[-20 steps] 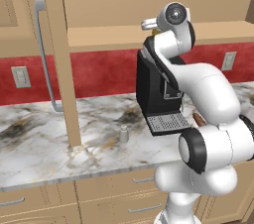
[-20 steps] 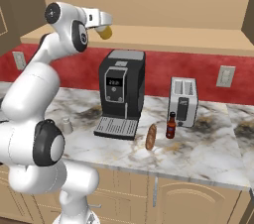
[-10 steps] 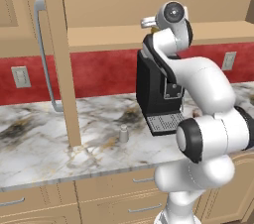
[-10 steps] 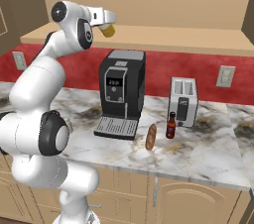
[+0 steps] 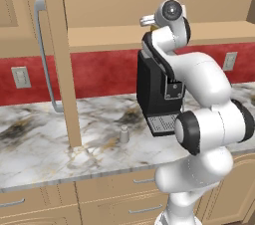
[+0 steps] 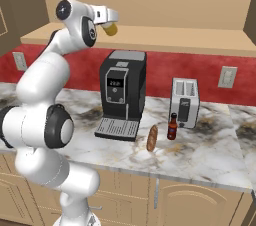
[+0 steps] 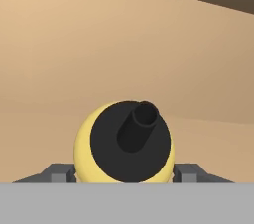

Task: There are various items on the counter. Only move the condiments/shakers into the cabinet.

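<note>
Between my two dark fingers (image 7: 186, 172) sits the yellow squeeze bottle (image 7: 124, 141) with its black nozzle, clamped on both sides and seen from the nozzle end (label hidden). My gripper (image 6: 111, 22) holds it level with the plain inner shelf of the light tan wooden upper cabinet (image 6: 165, 37), over the shelf's front edge. Below, on the white-grey marble-patterned counter (image 6: 200, 157), the small grey cylindrical shaker (image 5: 124, 134) stands upright near the open cabinet door (image 5: 64, 64) with its long grey bar handle (image 5: 44, 55). Farther along, the brown elongated bread loaf lies just beside the upright dark red sauce bottle (image 6: 172, 127). Behind them stand the black coffee machine (image 6: 121, 95) and the silver toaster (image 6: 184, 102).
</note>
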Available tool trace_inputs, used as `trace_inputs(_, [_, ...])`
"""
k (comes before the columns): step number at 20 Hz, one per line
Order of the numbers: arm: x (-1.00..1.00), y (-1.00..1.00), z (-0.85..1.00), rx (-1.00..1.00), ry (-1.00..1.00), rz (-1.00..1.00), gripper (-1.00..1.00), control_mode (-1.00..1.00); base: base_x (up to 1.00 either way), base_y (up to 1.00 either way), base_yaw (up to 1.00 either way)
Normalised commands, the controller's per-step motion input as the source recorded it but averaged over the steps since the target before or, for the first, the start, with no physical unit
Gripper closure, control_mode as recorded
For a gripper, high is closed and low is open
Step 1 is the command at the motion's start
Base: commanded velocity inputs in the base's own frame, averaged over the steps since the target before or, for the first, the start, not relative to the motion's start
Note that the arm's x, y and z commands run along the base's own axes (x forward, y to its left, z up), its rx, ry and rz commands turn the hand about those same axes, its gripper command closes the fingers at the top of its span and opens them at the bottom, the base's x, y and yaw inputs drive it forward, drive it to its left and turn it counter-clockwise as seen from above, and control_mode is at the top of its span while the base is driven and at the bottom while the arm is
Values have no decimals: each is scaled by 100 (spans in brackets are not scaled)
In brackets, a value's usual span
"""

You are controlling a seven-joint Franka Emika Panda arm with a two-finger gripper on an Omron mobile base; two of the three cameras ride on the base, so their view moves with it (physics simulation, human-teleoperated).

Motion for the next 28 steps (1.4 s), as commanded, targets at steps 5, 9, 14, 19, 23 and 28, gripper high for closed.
trace_inputs(5, [17,-2,0,0,0,0,-100,-100,0,0,0])
trace_inputs(9, [33,0,-3,0,0,0,-100,-100,0,0,0])
trace_inputs(14, [39,-2,-9,-2,0,0,-100,-100,0,0,0])
trace_inputs(19, [20,-2,-3,0,0,0,-100,-100,0,0,0])
trace_inputs(23, [0,0,0,0,0,0,-100,-100,0,0,0])
trace_inputs(28, [0,0,0,0,0,0,-100,-100,0,0,0])
